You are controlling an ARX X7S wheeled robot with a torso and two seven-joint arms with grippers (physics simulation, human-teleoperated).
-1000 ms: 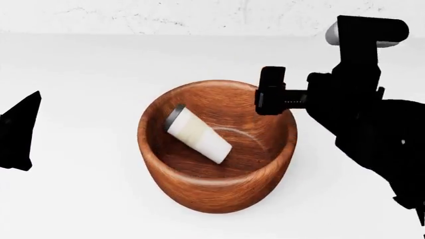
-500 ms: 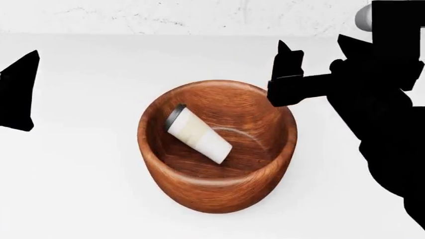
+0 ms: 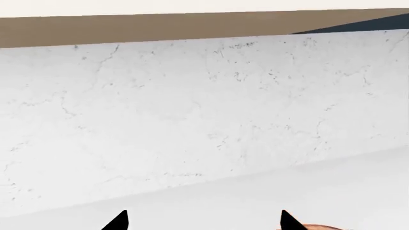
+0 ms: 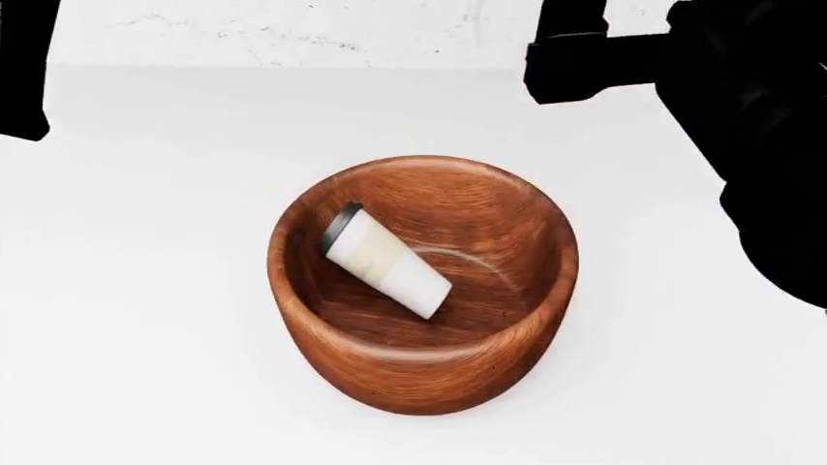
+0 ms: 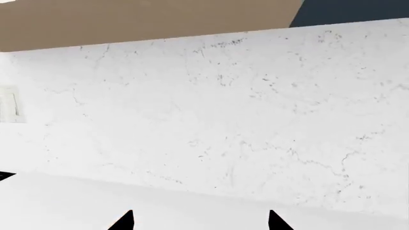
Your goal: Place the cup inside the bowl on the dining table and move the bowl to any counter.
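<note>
Both hands risen: right hand [image 4: 568, 44], left hand [image 4: 26, 68].

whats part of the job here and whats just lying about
Job:
- cup, lying on its side inside the bowl
- bowl, standing on the white counter
- left gripper and right gripper, both open and empty

Not part of it:
- veined white wall behind the counter
- nothing else lies loose in view

Lidded cup [image 4: 383, 262] sideways in wooden bowl [image 4: 423, 363]
</note>
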